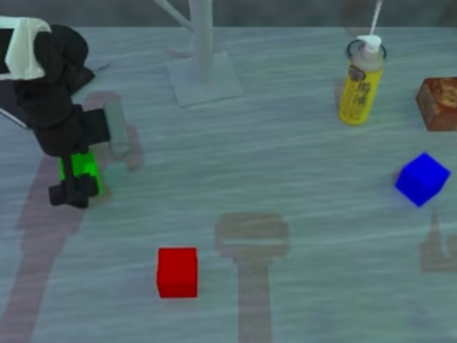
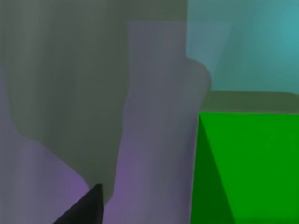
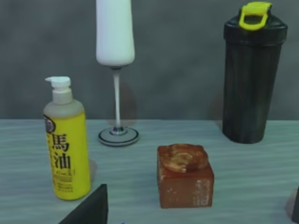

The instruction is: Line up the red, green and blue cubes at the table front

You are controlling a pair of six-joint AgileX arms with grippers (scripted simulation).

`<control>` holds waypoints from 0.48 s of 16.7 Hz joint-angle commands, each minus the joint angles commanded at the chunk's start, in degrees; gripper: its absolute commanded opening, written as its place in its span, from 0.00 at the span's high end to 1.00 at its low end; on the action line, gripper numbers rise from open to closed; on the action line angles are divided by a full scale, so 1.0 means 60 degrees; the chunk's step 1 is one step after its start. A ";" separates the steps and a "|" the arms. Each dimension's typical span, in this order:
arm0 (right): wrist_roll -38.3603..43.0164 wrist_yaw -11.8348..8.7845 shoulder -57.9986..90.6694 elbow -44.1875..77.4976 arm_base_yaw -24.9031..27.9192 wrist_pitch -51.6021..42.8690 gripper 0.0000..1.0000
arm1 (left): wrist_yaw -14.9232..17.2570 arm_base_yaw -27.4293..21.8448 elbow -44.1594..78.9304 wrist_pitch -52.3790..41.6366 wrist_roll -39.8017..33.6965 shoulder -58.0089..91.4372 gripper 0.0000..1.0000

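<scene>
Black and bulky, the left arm fills the top view's ten o'clock corner, and its left tool [image 1: 73, 187] hangs at about nine o'clock over the worktop [image 1: 300, 164], a wide pale grey-teal surface with faint streaky grain. Between its dark fingers shows the small glossy bright green cube [image 1: 84, 170], not pinched, the fingers open. The matching bright red cube [image 1: 177, 272] sits alone at about seven o'clock, well apart from the green one. The deep blue cube [image 1: 422, 179] lies at three o'clock, turned cornerwise. At one o'clock stands a yellow pump bottle with a white dispenser head [image 1: 361, 87], and just beyond it, at two o'clock by the edge, a brown rusty-looking block [image 1: 440, 103]. A pale square base plate carrying a thin post [image 1: 204, 77] stands at twelve o'clock.

From the left wrist, the green cube [image 2: 247, 168] looms very close, with one black fingertip [image 2: 86, 210] beside it and shadowed worktop behind.

From the right wrist, a dark fingertip [image 3: 91, 210] of the right tool shows; whether that tool is spread or pressed together I cannot tell. Beyond it stand the yellow bottle [image 3: 67, 151], the brown block [image 3: 184, 176], a white long-stemmed glass on a round foot [image 3: 116, 70] and a tall black shaker bottle with a yellow lid loop [image 3: 253, 77].
</scene>
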 joint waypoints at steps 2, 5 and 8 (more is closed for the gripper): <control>0.0000 0.0000 0.0000 0.0000 0.0000 0.0000 0.00 | 0.0000 0.0000 0.0000 0.0000 0.0000 0.0000 0.00; 0.0000 0.0000 0.0000 0.0000 0.0000 0.0000 0.00 | 0.0000 0.0000 0.0000 0.0000 0.0000 0.0000 0.23; 0.0000 0.0000 0.0000 0.0000 0.0000 0.0000 0.00 | 0.0000 0.0000 0.0000 0.0000 0.0000 0.0000 0.45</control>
